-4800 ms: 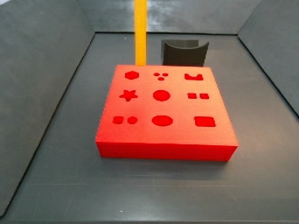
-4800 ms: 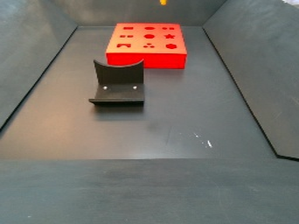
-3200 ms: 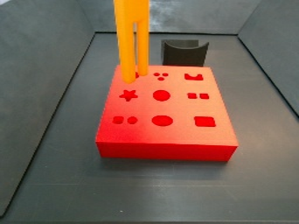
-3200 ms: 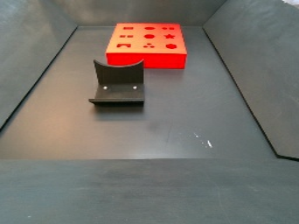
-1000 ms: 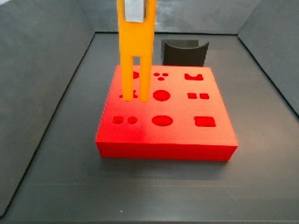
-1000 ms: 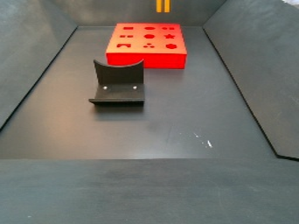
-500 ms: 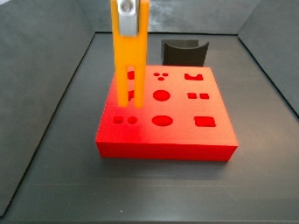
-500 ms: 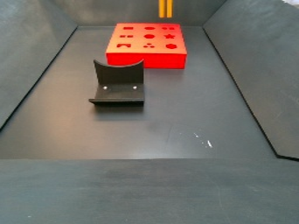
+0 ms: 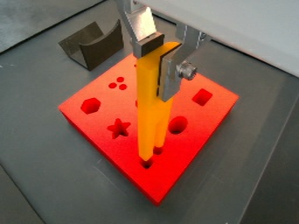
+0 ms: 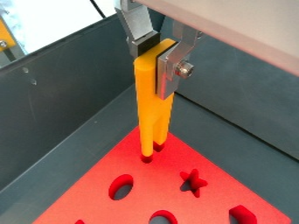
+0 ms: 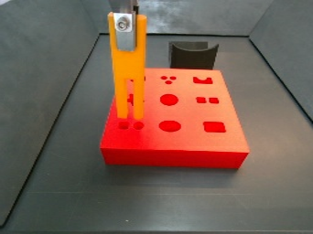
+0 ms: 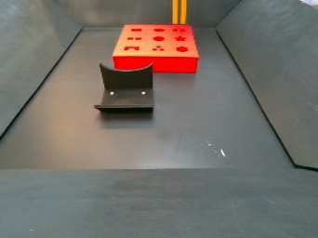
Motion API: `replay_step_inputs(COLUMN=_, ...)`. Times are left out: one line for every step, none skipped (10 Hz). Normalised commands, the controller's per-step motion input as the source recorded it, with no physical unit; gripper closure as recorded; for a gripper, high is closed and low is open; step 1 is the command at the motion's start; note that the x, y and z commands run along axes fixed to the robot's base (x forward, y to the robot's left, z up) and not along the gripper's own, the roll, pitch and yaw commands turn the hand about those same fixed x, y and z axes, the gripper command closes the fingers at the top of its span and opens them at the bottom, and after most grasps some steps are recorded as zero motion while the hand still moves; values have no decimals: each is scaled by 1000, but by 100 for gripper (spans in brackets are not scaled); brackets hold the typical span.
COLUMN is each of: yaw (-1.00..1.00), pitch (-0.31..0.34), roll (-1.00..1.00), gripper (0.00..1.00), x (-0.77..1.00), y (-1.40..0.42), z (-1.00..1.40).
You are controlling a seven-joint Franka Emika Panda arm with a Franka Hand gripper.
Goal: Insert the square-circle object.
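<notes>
The square-circle object [image 11: 126, 73] is a tall orange-yellow bar that hangs upright, forked into two prongs below. My gripper [image 11: 124, 25] is shut on its upper end, as both wrist views show, with the gripper [image 9: 158, 66] and the gripper [image 10: 153, 63] clamping the bar [image 9: 151, 118] [image 10: 151, 105] between silver fingers. The prong tips hang just above the paired small holes near the front-left corner of the red block [image 11: 184, 137] [image 9: 105, 109] [image 10: 205, 206]. In a side view only the bar's lower part [image 12: 180, 9] shows above the block [image 12: 155, 48].
A dark grey curved holder [image 11: 193, 53] [image 12: 125, 88] [image 9: 87, 44] stands on the floor apart from the red block. Grey sloped walls [image 11: 55, 110] [image 12: 267, 84] enclose the floor. The block carries several other shaped holes, such as a star [image 9: 118, 129].
The bar has moved from the block's back-left towards its front-left and come down. Its prongs now hang just above the paired small holes.
</notes>
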Motion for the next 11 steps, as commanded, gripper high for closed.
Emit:
replay_step_inputs(yaw=269, pitch=-37, roll=33, gripper=100, x=43, y=0, z=-131)
replay_step_inputs(yaw=354, pitch=-40, roll=51, gripper=100, x=103, y=0, z=-171)
replay_step_inputs(yaw=349, pitch=-44, roll=33, gripper=100, x=100, y=0, z=-160)
replay_step_inputs(yaw=180, pitch=-56, roll=0, gripper=100, x=0, y=-60, z=-131)
replay_step_inputs(yaw=46, pitch=-56, roll=26, gripper=100, x=0, y=-94, z=-146)
replay_step_inputs(yaw=0, pitch=-49, roll=31, gripper=100, x=40, y=-77, z=-174)
replay_step_inputs(yaw=0, pitch=-33, roll=54, gripper=100, x=43, y=-31, z=-169)
replay_step_inputs(yaw=-14, pitch=-19, roll=81, gripper=100, x=0, y=0, z=-140)
replay_step_inputs(yaw=-31, pitch=0, roll=126, gripper=100, x=111, y=0, z=-100)
replay_step_inputs(yaw=0, pitch=0, roll=166, gripper=100, x=129, y=-17, z=-74)
replay_step_inputs(yaw=0, pitch=0, roll=154, gripper=100, x=94, y=-49, z=-69)
